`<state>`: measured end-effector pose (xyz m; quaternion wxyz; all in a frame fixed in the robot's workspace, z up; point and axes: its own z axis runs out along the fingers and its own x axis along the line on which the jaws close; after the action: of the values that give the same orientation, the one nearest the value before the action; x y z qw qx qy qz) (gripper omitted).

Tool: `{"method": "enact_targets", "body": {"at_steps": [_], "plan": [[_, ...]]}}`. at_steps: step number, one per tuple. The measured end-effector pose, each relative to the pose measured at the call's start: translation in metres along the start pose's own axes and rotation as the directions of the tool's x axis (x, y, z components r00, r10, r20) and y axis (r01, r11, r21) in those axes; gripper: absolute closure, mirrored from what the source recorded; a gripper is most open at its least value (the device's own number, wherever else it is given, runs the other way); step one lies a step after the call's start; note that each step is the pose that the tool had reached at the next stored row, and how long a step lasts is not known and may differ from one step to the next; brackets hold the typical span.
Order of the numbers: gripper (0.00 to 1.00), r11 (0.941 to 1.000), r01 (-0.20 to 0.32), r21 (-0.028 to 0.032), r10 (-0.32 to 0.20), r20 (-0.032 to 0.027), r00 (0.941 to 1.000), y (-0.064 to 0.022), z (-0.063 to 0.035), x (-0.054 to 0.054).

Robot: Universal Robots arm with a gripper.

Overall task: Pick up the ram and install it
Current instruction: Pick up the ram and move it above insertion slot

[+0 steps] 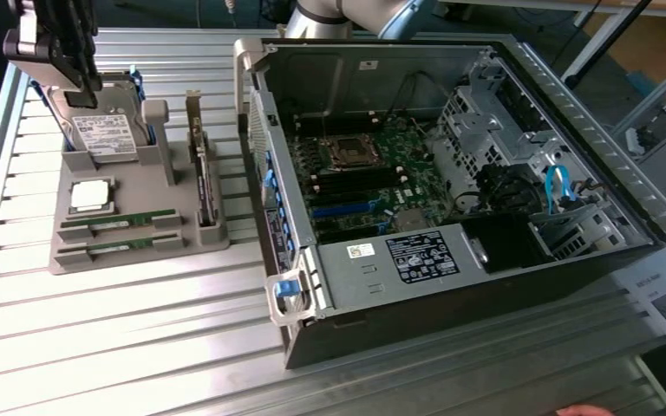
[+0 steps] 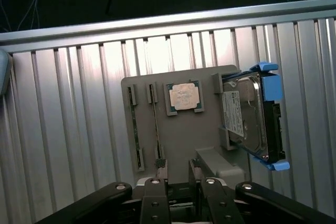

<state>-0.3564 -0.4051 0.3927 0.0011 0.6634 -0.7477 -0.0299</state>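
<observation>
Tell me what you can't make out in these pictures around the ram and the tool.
Wrist view: the tool covers part of the tray.
Wrist view: the ram sticks stand edge-on, so their faces are hidden.
Exterior view: the print on the hard drive is too small to read.

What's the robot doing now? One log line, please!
gripper: by tray | fingers: open, empty | ram: in tray, untouched | case: open

Long thin green ram [image 1: 120, 222] [image 2: 134, 129], lying in grey holder [image 1: 136, 260] [image 2: 205, 124] slot, second ram [image 1: 117, 249] [image 2: 156, 121] parallel just beside
</observation>
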Motion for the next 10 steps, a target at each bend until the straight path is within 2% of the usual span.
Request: {"method": "enact_targets", "body": {"at_steps": [10], "plan": [[0.7,1.0,0.0,0.0001,0.0,0.0001,1.0,-0.0004,0.0075,0.0008]]}}
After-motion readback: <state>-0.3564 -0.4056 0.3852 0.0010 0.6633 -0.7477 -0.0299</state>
